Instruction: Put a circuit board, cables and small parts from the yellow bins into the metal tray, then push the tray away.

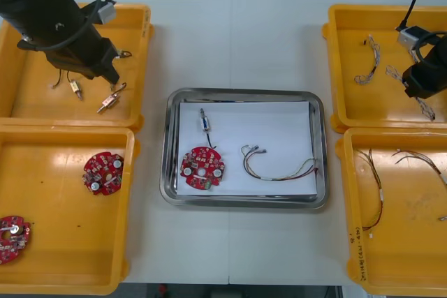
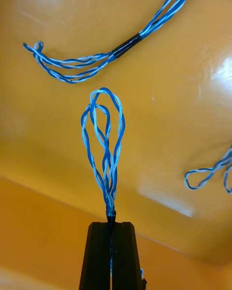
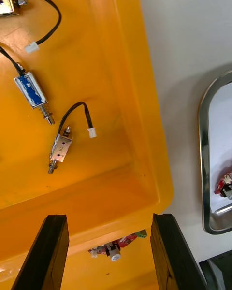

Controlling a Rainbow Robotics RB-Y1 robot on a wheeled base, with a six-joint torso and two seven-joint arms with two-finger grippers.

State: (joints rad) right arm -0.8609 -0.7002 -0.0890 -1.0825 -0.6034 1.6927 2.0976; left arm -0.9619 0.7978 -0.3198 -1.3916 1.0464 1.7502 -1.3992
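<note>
**Tray part-filled; right hand clenched on a blue and white cable**

1. Metal tray (image 1: 165, 151). It stood at the middle of the surface (image 1: 244, 33), between the yellow bins, and was white inside. In it we counted one round red circuit board (image 1: 202, 167) at the near left. One small metal part (image 1: 204, 121) lay just beyond the board, and one red and yellow cable (image 1: 279, 165) curled to its right.

2. Right hand (image 2: 110, 227). We recorded it over the far right bin (image 1: 349, 102), its fingers clenched on the middle of a twisted blue and white cable (image 2: 104, 140). The cable's loops stood out past the fingertips. Beyond them, a second cable (image 2: 96, 60) and a third cable (image 2: 208, 176) of the same kind lay on the bin floor.

3. Left hand (image 3: 108, 217). We noted it over the far left bin (image 1: 133, 47), at the corner nearest the tray. Its fingers were released, wide apart and grasping nothing. Three loose metal parts (image 3: 60, 147) with black leads lay in the bin beyond them.

4. Near left bin (image 1: 63, 193). It held two spare boards (image 1: 103, 172).

5. Near right bin (image 1: 419, 228). It held several thin cables (image 1: 412, 158).
</note>
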